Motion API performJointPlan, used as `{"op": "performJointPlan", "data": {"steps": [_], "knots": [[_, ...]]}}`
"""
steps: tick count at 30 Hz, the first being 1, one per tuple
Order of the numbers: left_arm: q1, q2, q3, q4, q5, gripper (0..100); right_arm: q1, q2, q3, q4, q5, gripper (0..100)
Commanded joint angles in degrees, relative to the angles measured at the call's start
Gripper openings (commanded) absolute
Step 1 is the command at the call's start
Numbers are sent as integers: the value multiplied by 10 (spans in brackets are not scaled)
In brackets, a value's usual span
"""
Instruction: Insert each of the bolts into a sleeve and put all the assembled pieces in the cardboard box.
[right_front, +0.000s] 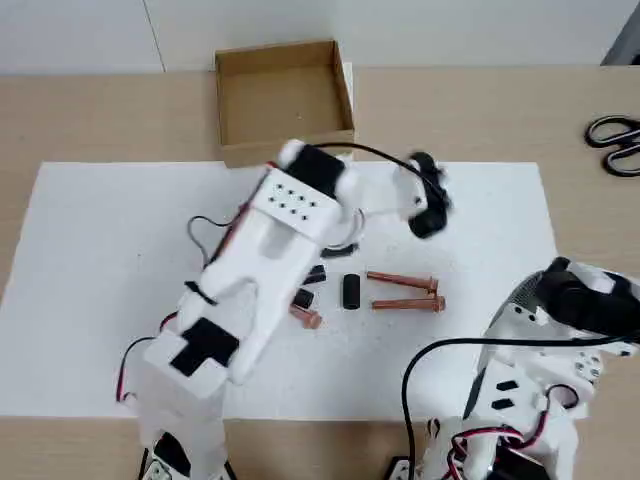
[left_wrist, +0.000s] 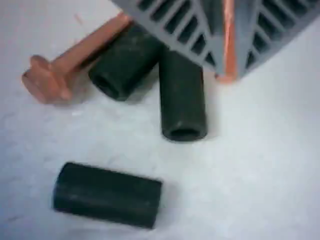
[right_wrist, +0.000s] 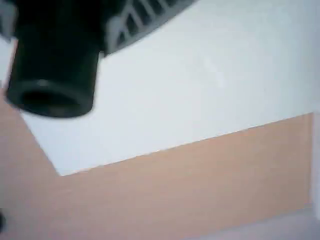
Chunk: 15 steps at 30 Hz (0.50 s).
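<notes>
Gripped sleeve (right_wrist: 54, 70), black, hard against the right wrist lens, open end facing out. Right claw (right_wrist: 65, 25) closed on it, above the edge where the sheet (right_front: 100, 260) meets the bare table (right_front: 80, 120).

Left wrist view: left claw (left_wrist: 225, 25) closed on gripped bolt (left_wrist: 227, 55), copper. The shaft runs between the grey ribbed fingers (left_wrist: 180, 25), its tip close to the sheet.
- Sleeve A (left_wrist: 125, 65) and sleeve B (left_wrist: 182, 95) lie on the sheet just under the claw, side by side and splayed; far ends hidden by the claw.
- Loose bolt (left_wrist: 65, 65) lies against sleeve A, head pointing away from the claw.
- Sleeve C (left_wrist: 107, 195) lies alone on its side, apart from the other two.

High view: left arm (right_front: 270, 260) stretched over mid-sheet, covering part of the cluster. Right arm (right_front: 540, 380) folded at the sheet's near right corner.
- Bolt 3 (right_front: 400, 279) and bolt 4 (right_front: 408, 304) lie parallel on the sheet, just right of the cluster.
- Box (right_front: 288, 150) open, on the table at the sheet's far edge; no parts inside.
- Scissors (right_front: 615, 140) at the table's far right.
</notes>
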Motion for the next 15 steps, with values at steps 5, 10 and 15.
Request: {"op": "performJointPlan", "data": {"steps": [5, 10, 15], "knots": [[66, 11, -30, 13, -21, 7, 89, -4, 7, 4, 6, 5], [84, 11, -44, -24, -18, 7, 154, -4, 10, 7, 6, 5], [105, 14, -100, -31, 1, 7, 158, -4, 10, 8, 6, 5]]}}
